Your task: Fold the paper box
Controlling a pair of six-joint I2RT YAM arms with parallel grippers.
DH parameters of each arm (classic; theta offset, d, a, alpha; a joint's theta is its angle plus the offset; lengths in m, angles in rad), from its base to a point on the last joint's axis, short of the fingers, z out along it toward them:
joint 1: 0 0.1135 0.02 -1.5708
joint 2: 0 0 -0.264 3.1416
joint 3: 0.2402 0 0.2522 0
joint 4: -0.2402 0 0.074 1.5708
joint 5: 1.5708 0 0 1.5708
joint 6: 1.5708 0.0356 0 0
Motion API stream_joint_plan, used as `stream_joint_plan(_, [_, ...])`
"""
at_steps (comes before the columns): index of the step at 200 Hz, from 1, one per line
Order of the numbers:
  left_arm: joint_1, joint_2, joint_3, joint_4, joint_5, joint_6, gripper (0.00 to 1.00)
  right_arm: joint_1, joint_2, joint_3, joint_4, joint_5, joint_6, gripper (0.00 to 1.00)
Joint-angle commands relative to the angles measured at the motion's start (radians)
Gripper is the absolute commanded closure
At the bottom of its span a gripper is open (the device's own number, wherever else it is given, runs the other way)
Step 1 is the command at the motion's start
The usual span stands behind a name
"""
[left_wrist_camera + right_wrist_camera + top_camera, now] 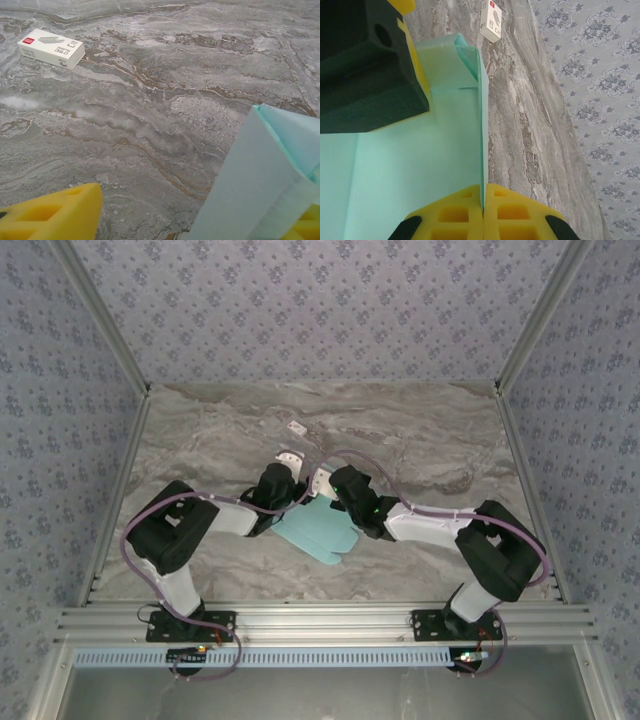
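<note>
Right hand point(483, 194): yellow fingertips pressed together, pinching the top edge of the raised side wall of the pale blue thin-card paper box point(420, 165). Box is part-folded: base panel flat, one long wall upright, end flap bent up at the far corner. Left hand point(200, 212): yellow fingers point(55, 217) spread wide, box wall just beside one finger, can't tell if touching. Box sits mid-way across the grey marbled table point(165, 100), between both hands. Small white printed carton point(51, 48) lies further back, well apart.
</note>
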Motion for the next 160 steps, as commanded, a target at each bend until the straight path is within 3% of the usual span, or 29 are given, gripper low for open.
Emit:
stream_joint_plan(1, [0.020,-0.035,-0.006,0.003,0.059,0.039,0.34,-0.002,-0.021,0.007,-0.063,-0.020,0.019,1.00])
stream_joint_plan(35, [0.032,-0.026,0.003,-0.016,0.075,0.051,0.43,-0.007,-0.023,0.007,-0.063,-0.023,0.016,1.00])
stream_joint_plan(72, [0.036,0.004,0.022,-0.023,0.094,0.056,0.62,-0.008,-0.023,0.014,-0.063,-0.029,0.018,1.00])
stream_joint_plan(110, [0.037,0.011,0.037,-0.013,0.100,0.055,0.73,-0.006,-0.020,0.019,-0.069,-0.032,0.024,1.00])
stream_joint_plan(160, [0.037,0.005,0.026,0.026,0.099,0.075,0.81,-0.012,-0.026,0.022,-0.067,-0.039,0.047,0.88])
